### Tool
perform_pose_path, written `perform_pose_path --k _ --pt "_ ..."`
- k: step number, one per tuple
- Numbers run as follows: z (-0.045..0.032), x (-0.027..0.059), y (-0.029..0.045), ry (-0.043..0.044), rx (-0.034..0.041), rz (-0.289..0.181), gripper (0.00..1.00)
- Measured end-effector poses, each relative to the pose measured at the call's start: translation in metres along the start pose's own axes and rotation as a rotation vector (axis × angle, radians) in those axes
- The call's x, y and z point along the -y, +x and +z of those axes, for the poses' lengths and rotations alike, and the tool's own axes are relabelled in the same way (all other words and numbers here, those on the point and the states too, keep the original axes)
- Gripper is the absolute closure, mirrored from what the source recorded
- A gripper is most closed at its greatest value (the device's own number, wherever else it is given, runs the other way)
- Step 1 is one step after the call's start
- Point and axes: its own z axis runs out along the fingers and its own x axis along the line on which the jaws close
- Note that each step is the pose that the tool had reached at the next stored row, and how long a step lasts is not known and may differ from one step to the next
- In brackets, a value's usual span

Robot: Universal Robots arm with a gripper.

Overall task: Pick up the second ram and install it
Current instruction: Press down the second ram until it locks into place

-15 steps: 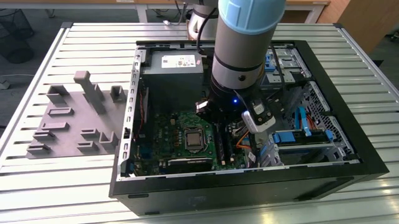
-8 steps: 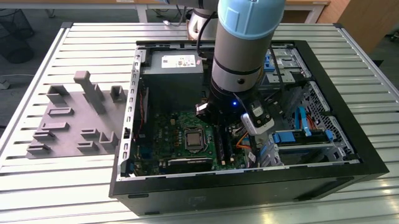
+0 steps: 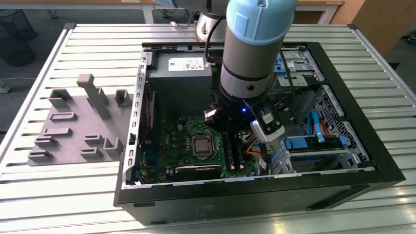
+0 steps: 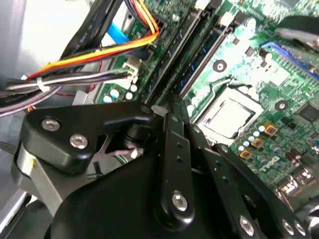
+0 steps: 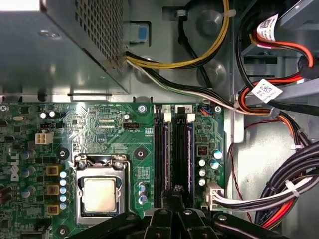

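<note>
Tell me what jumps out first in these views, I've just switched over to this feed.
The arm plunges into the open black computer case on the slatted table. In the first wrist view, the gripper sits over the black memory slots beside the processor socket. The grey fixture lies at the exterior view's left.

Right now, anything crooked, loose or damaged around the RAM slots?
Nothing stands out. The gripper sits low over the black slot rails beside the CPU socket. The rails run straight and parallel, and the motherboard shows no damage. The cable bundle lies off the board. Whether a stick sits seated in a slot can't be told.
</note>
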Motion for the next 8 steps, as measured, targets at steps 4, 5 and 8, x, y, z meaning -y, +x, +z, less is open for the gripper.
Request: perform_pose_path --k 4,5,8 --pt "-0.0015 -0.0004 -0.0001 -0.0014 0.0002 0.0 0.89" --pt "-0.004 -0.0008 -0.0002 -0.004 0.001 0.0 0.89" --pt "-0.0182 -0.0005 -0.0002 -0.0006 -0.0002 0.0 0.89"
